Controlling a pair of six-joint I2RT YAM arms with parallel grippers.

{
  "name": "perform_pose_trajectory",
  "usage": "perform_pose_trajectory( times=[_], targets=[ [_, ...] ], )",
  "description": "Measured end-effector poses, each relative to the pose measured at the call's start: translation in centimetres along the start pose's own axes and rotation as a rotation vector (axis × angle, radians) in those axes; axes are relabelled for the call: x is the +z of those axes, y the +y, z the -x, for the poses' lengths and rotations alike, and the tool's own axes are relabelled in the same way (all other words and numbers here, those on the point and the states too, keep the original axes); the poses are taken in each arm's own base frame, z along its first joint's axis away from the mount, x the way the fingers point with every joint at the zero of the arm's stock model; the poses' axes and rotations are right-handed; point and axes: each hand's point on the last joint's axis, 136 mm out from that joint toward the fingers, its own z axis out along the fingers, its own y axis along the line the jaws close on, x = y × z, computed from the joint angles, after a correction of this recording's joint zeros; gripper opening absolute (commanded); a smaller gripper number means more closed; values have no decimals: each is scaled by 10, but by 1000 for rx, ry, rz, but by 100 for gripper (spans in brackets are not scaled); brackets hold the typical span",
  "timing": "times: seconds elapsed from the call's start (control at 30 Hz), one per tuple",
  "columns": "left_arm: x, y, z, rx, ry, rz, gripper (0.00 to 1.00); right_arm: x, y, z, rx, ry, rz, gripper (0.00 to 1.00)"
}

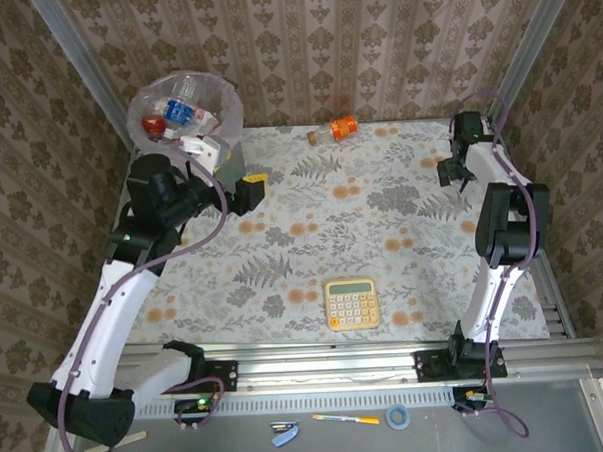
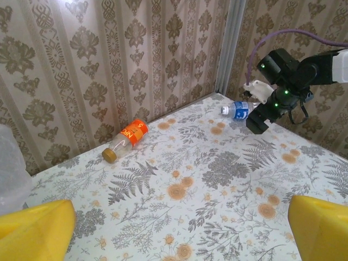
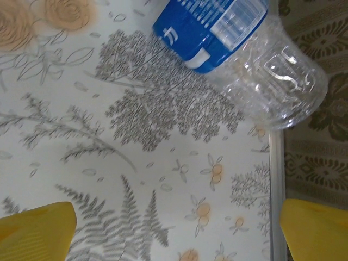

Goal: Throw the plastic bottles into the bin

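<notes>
Right tool (image 3: 176, 220) is spread wide with nothing in it, and I have it hovering at the far right corner of the table (image 1: 413, 251). The blue-labelled bottle (image 3: 234, 38) lies on its side just ahead of the fingers, close to the wall. It isn't between them yet, so no grip.

Left tool (image 1: 250, 193) is just as wide open and also empty. It sits just beside the bin (image 1: 233, 117) and looks out across the table.

The bin at the far left corner already holds a heap of bottles (image 1: 181, 113); I can pick out a blue label and something red among them, but I won't try to count. On the table I see two to go. One is the blue one under my right tool. The other is the orange-labelled bottle (image 1: 335, 129), lying on its side along the back wall, well apart from both tools.

The yellow calculator (image 1: 351, 303) near the front edge stays where it is; it isn't mine to throw.

By my reckoning most of the job is done, with two pickups and two drops left. The blue one comes first, and it's a long carry to the bin.
</notes>
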Motion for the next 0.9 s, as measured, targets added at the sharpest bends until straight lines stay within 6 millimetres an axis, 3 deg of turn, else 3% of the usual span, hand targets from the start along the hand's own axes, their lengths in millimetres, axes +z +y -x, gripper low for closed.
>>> perform_pose_trajectory(
  times=[0.33,0.57,0.73,0.9],
  targets=[
    [31,10,-16,-25,48,-6,100,26,-27,30,1,-66,-43,98],
    [49,5,-14,-20,62,-27,100,43,-46,54,20,-99,-33,99],
    [54,6,-8,-16,56,-25,100,55,-46,65,18,-99,14,100],
    [58,-2,-7,-9,58,-40,100,73,-36,60,11,-57,85,100]
  ],
)
